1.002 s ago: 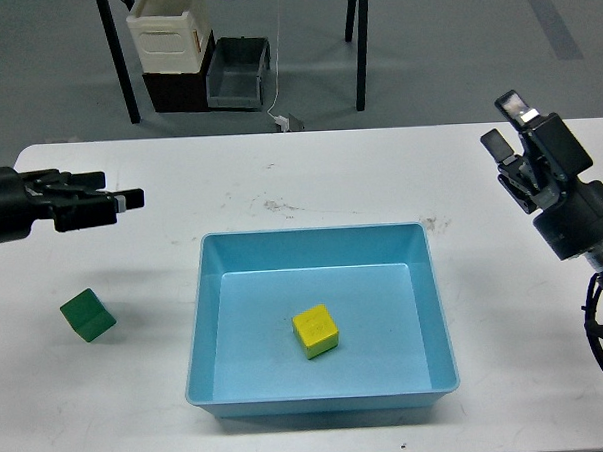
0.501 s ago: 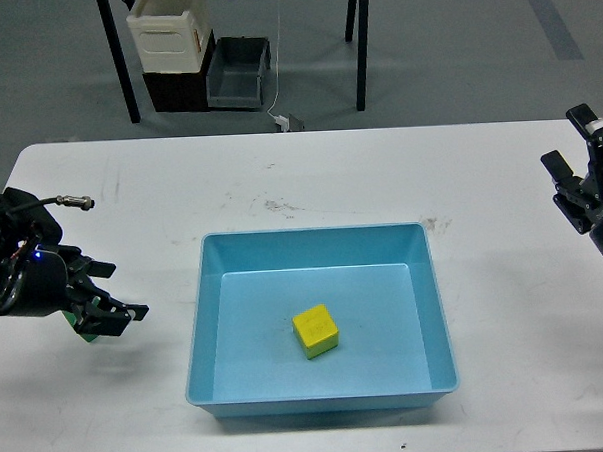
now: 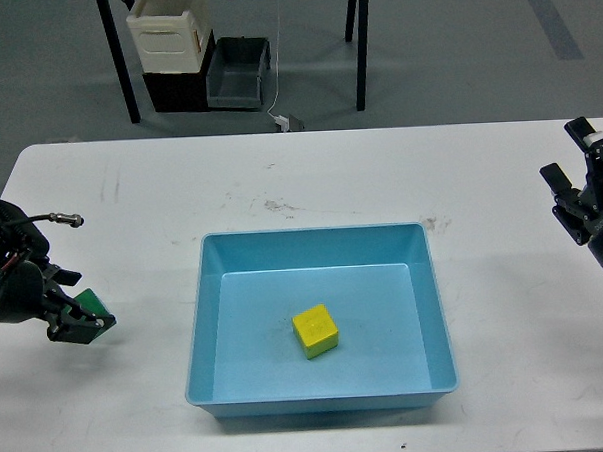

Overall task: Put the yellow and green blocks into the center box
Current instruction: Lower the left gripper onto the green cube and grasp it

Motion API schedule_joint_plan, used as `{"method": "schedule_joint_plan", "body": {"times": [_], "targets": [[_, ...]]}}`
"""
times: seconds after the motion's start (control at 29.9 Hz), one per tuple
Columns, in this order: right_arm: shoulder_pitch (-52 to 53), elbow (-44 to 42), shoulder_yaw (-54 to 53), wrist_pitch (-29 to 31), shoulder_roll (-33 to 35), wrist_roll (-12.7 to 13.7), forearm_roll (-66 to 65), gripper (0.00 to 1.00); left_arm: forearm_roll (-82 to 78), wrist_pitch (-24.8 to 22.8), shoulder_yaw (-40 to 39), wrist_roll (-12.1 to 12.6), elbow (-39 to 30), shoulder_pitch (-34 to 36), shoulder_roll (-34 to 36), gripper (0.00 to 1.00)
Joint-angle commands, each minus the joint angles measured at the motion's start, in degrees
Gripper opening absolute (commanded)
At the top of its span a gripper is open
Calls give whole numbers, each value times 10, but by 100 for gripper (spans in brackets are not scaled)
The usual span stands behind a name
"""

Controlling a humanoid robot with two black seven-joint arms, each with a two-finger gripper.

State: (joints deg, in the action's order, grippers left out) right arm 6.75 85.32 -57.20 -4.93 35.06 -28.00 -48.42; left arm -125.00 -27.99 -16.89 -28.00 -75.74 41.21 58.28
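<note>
Hiding green block (image 3: pixel 89 304), seemingly: left gripper (image 3: pixel 80 321)

Mostly covered by the left gripper (image 3: pixel 78 319): green block (image 3: pixel 91 303), only an upper corner showing, contact with the fingers impossible to judge. Cut off at the right edge: right gripper (image 3: pixel 578 182), fingers clearly apart, open and empty. Left arm cropped by the left edge.

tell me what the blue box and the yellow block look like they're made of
Blue box: probably moulded plastic, with thin even walls, rounded corners and a soft sheen on the floor. Yellow block: matte with a uniform colour and crisp edges, so likely painted wood or dense foam; the picture cannot settle which.
</note>
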Motion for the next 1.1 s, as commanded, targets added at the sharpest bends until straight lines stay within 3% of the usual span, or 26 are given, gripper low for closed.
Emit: {"method": "schedule_joint_plan", "body": {"times": [0.0,0.23,0.43,0.73,0.9,1.07], "targets": [[-1,0,0,0,0,0,0,100,0,0,0,0,16,-1,-13,100],[-5,-8,0,-1,0,0,0,100,0,0,4,0,42,-1,-25,98],[-9,-14,0,-1,-10,0,0,100,0,0,16,0,42,0,-25,89],[-9,-17,-1,-1,-13,0,0,100,0,0,17,0,48,-1,-36,51],[-9,-20,-1,-1,-13,0,0,100,0,0,17,0,59,-3,-36,39],[-9,-20,-1,-1,-13,0,0,100,0,0,-6,0,67,18,-34,34]]}}
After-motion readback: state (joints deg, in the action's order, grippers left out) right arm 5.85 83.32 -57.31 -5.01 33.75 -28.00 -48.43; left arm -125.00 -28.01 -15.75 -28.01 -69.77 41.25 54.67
